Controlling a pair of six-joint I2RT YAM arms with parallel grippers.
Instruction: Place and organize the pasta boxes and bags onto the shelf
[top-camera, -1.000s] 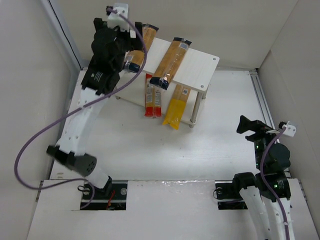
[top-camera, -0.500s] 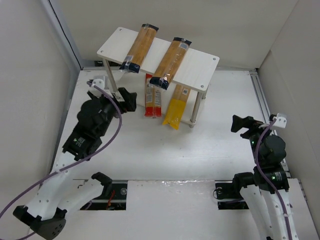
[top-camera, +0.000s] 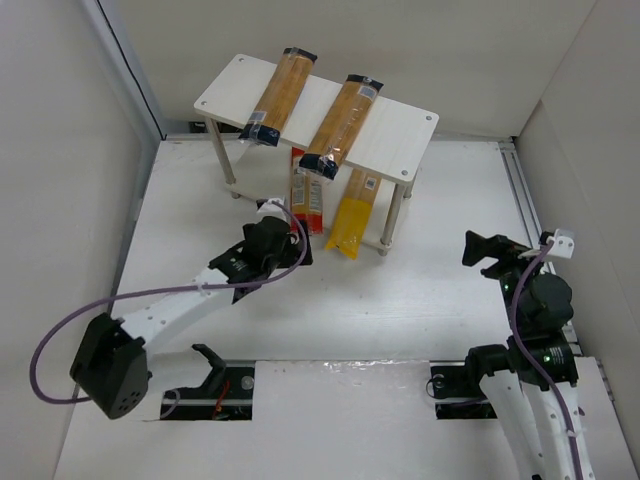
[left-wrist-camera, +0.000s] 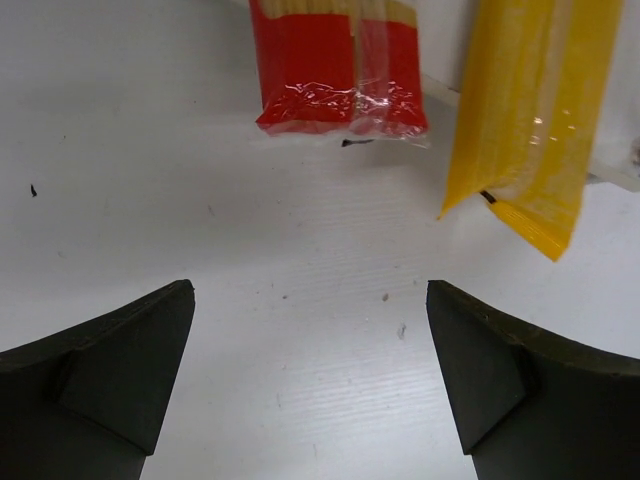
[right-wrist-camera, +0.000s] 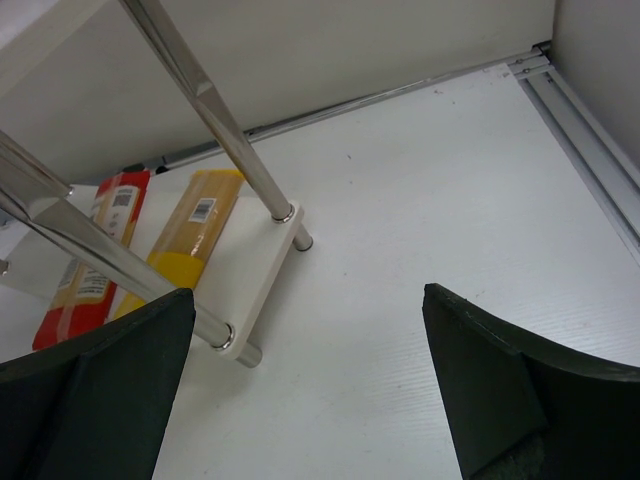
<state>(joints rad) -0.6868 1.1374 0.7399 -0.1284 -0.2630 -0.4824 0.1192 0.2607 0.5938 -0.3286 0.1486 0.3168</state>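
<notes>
The shelf (top-camera: 400, 130) stands at the back of the table. Two clear spaghetti bags (top-camera: 278, 95) (top-camera: 343, 122) lie side by side across its top board. On the lower tier, the red-and-clear pasta bag and the yellow bag (top-camera: 352, 215) stick out over the front edge. My left gripper (top-camera: 297, 243) is low over the table just in front of the red bag (left-wrist-camera: 340, 70), open and empty (left-wrist-camera: 310, 300), with the yellow bag (left-wrist-camera: 535, 110) to its right. My right gripper (top-camera: 478, 248) hovers to the right of the shelf, open and empty (right-wrist-camera: 308, 300), facing the lower board (right-wrist-camera: 270, 260).
White enclosure walls close in the left, back and right sides. A metal rail (top-camera: 525, 200) runs along the right wall. Thin metal shelf legs (right-wrist-camera: 235, 150) stand between my right gripper and the packages. Both arm bases sit in slots at the near edge.
My left arm has swung down from the shelf's top left corner to the table in front of the lower tier. The right gripper has shifted slightly left.
</notes>
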